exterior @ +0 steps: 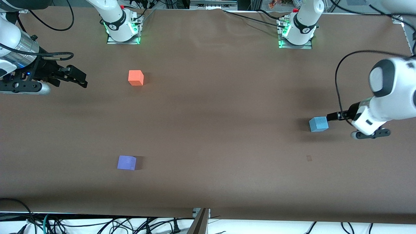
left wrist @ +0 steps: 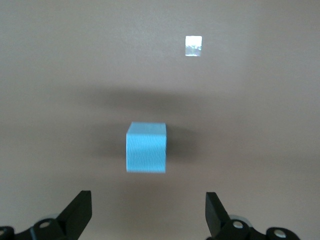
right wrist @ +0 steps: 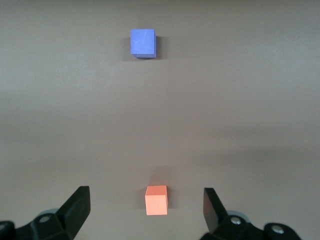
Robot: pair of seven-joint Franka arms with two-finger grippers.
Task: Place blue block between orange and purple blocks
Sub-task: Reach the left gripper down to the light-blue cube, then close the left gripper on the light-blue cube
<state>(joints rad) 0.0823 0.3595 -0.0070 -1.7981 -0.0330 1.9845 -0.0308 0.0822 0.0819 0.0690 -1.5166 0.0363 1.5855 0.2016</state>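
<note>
The right gripper (exterior: pixel 76 78) is waiting with jaws spread, up beside the orange block (exterior: pixel 136 78) and purple block (exterior: pixel 126 162). The left gripper (exterior: pixel 331 116) is nearing the blue block (exterior: pixel 318 124), just ahead of its wide-open jaws; it should center before closing

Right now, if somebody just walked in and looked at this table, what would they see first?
Probably the three bright cubes on the brown table: the orange block near the right arm's base, the purple block nearer the front camera, and the blue block alone toward the left arm's end. Next, the left end effector, open beside the blue block. The right end effector waits open at the right arm's end of the table.
</note>
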